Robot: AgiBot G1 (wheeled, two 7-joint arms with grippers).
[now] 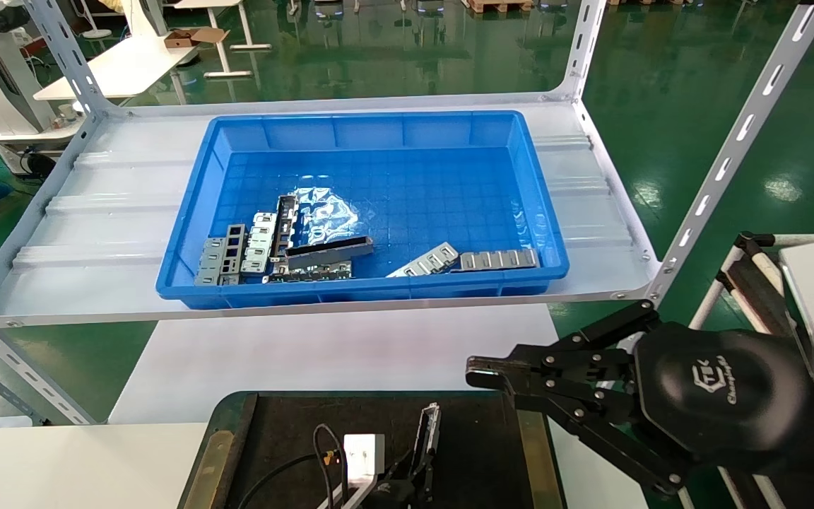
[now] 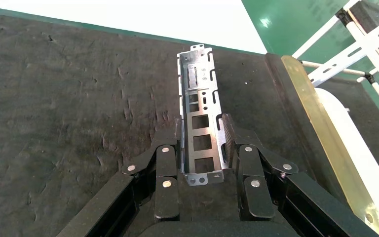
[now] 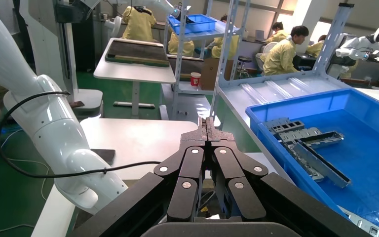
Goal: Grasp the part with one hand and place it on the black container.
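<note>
Your left gripper (image 2: 202,148) is clamped on the part (image 2: 201,118), right over the black container (image 2: 69,98) floor. Can't tell if it's touching down tbh. Right gripper (image 1: 495,375) hangs beside the tray w/ fingers pinched together, holding nothing. Farther back, blue bin (image 1: 379,134) w/ other metal pieces.

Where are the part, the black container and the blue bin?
part (image 2: 200,121): left wrist view, slotted face.
black container (image 2: 69,108): left wrist view, bare black floor.
blue bin (image 1: 350,288): head view, front wall.
</note>
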